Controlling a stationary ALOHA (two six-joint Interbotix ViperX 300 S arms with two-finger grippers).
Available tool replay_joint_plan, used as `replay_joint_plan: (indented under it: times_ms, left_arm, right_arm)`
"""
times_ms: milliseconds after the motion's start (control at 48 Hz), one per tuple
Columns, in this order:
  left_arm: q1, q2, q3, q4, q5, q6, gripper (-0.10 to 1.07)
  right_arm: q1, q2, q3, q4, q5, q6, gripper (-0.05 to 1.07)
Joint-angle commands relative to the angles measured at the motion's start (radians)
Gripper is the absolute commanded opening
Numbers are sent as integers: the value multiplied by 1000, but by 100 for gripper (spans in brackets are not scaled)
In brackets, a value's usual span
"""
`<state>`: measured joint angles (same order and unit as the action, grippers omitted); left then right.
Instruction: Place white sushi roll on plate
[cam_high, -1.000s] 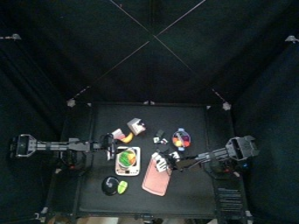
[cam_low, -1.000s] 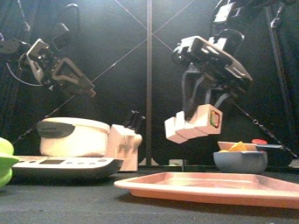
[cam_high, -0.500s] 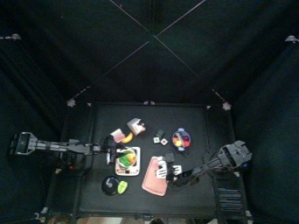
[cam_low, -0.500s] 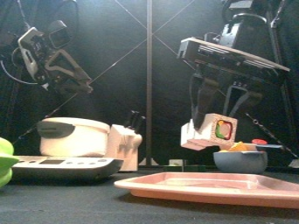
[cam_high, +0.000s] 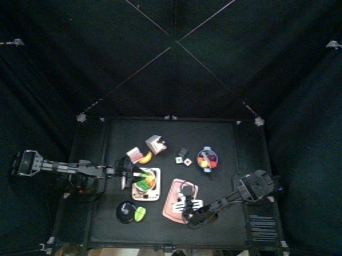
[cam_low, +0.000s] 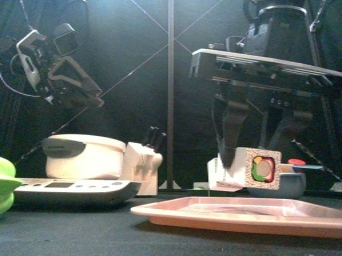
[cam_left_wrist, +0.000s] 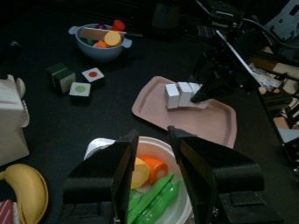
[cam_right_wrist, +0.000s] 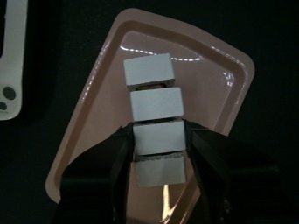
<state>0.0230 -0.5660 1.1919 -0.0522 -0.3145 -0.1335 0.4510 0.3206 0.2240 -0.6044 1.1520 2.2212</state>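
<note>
My right gripper (cam_right_wrist: 160, 159) is shut on the white sushi roll (cam_right_wrist: 155, 105), a row of several white blocks. It holds the roll a little above the salmon-pink plate (cam_right_wrist: 216, 74), lengthwise over it. In the front view the roll's end (cam_low: 261, 166) shows a green and red filling and hangs just over the plate (cam_low: 201, 210), under the right gripper (cam_low: 262, 150). In the top view the right gripper (cam_high: 195, 205) is over the plate (cam_high: 174, 210). My left gripper (cam_left_wrist: 158, 166) is open and empty above a white dish (cam_left_wrist: 103, 145).
The white dish (cam_high: 146, 181) with green and orange items lies left of the plate. A bowl of fruit (cam_left_wrist: 100, 39) and three sushi pieces (cam_left_wrist: 73, 80) stand further back. A banana (cam_left_wrist: 24, 188) and a white appliance (cam_low: 87, 155) are at the left.
My right gripper has carried the roll toward the table's front and lowered it over the pink plate. The left arm has shifted only slightly.
</note>
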Motion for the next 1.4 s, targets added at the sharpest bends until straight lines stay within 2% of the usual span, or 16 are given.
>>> replay_joint_plan:
  times_ms: [0,354,729,979,1375]
  left_arm:
    - [-2,0,-14,-3,-11,2,76]
    - [-3,0,-12,-5,-9,0,76]
    - [-5,0,-9,-15,-11,0,76]
    - [-5,0,-9,-15,-9,0,76]
    - [-5,0,6,-31,-9,0,76]
  right_arm:
    - [-5,-17,-21,6,-6,6,71]
    - [-18,20,-26,15,-40,28,73]
    - [-12,6,17,-34,-43,173,85]
    - [-12,-8,18,-41,-51,167,95]
    - [-11,-104,64,-46,-23,91,95]
